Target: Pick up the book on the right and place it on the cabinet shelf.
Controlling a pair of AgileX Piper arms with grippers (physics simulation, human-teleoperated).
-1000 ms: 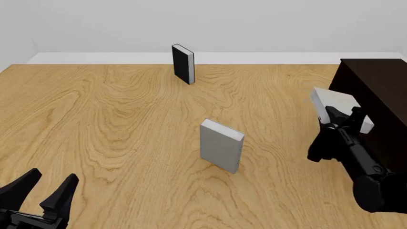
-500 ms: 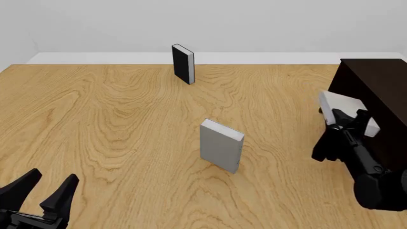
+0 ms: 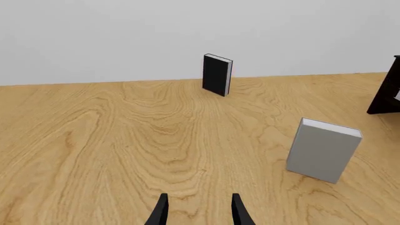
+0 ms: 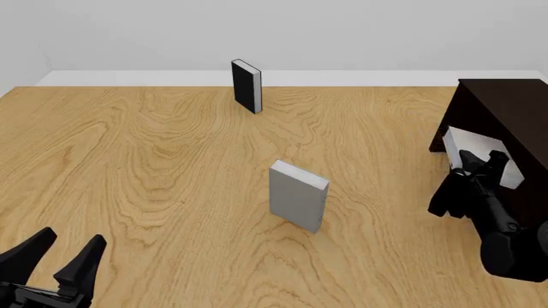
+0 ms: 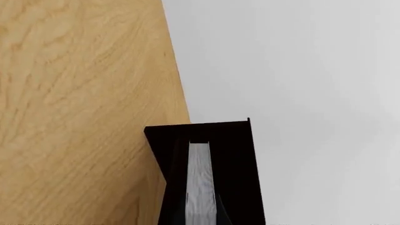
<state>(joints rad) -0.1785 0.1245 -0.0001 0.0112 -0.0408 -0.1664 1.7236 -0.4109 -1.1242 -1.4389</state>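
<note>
- Nearest, the black left gripper (image 4: 58,256) hangs low over the light wooden table (image 4: 154,167), well apart from the upright grey hardcover book standing mid-table (image 4: 297,196); its two fingers (image 3: 161,213) are spread with bare wood between them, holding nothing.
- Right of that mid-table book, the black right gripper (image 4: 479,163) is clamped on the plain light-grey hardcover book with white page edges (image 4: 466,142), carried clear of the table and tilted.
- From the right wrist view, this book (image 5: 200,183) shows edge-on as a pale strip between the dark fingers, lined up with the dark opening ahead.
- That carried book overlaps the front of the large, boxy, very dark brown wooden cabinet (image 4: 505,109), right of the mid-table book; whether it already lies inside the cabinet shelf (image 5: 234,154) cannot be told.
- Farthest, beyond the mid-table book near the back wall, a thin black book (image 4: 246,85) stands upright.
</note>
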